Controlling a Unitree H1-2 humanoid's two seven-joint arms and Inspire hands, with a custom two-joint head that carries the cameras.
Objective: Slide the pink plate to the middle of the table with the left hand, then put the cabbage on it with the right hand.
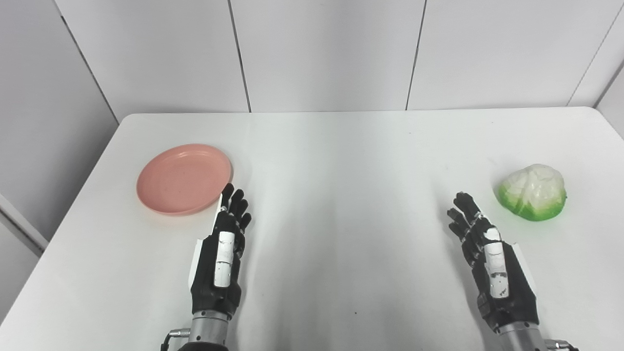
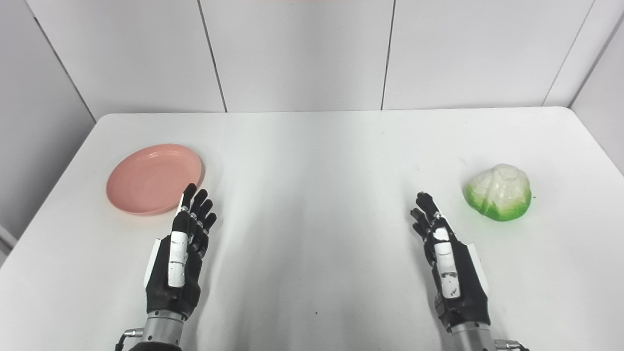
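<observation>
Nearest the camera, two black robot hands with white panels on their backs reach up from the bottom edge over the white tabletop point(image 1: 341, 195). The left hand point(image 1: 222, 258) stands edge-on above the left half of the table, fingers straight, held close together and pointing away towards the far side; it holds nothing. Its fingertips point(image 1: 233, 195) come up just beside the near right edge of the round pink plastic plate point(image 1: 184, 178), and whether they touch that rim cannot be told from either view.

The right hand point(image 1: 490, 258) is posed much the same above the right half of the table, edge-on, with its fingers extended and slightly fanned, leaning a little to the left. It too has hold of nothing. Its fingertips point(image 2: 423, 202) stop short of the cabbage, with bare table showing between them.

The pink plate lies flat on the left side of the table, roughly halfway between the near and far edges and well away from the middle. It has a shallow raised rim, and nothing lies in it.

The cabbage point(image 1: 533, 191), a rounded head that is pale white on top and bright green around its lower edge, sits on the right side of the table, ahead of and to the right of the right hand. Plate and cabbage are well apart, with the wide middle of the table between them.

Behind the table stands a wall of pale grey panels point(image 1: 321, 53) divided by dark vertical seams.
</observation>
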